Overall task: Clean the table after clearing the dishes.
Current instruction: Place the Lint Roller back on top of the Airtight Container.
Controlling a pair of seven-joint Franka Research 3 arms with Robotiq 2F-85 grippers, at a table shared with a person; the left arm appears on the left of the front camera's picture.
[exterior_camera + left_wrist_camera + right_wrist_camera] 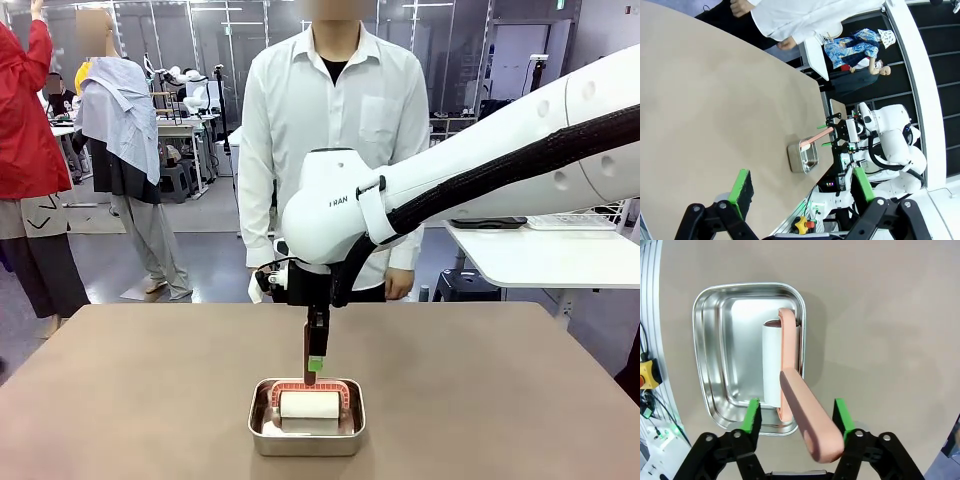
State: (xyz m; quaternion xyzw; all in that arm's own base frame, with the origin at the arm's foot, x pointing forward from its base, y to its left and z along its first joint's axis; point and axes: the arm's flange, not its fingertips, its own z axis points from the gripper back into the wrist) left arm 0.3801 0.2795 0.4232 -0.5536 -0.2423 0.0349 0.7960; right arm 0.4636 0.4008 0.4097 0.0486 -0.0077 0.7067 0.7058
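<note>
Right gripper hanging over the steel pan, green pads spread with a clear gap only on the left side of the red handle of the lint roller. Handle standing free between the fingers, touched by neither pad as far as the right wrist view shows. Roller's white roll lying inside the pan, against one long wall, handle rising upright out of it toward the wrist.

Left gripper spread wide, holding nothing, hovering off beyond the table, looking along the top from the side.

Seen from the front: pan sitting near the near edge of the taupe table, about at the middle between left and right. Right arm reaching in from the right and dropping straight down onto the pan, its black finger alongside the handle.

Bare tabletop on all sides of the pan: wide open room left, right and toward the far edge. Little room between the pan and the near edge. Person in a white shirt standing at the far edge, hands down by the sides, off the table. White side table beyond the far right corner, apart from the taupe top.
</note>
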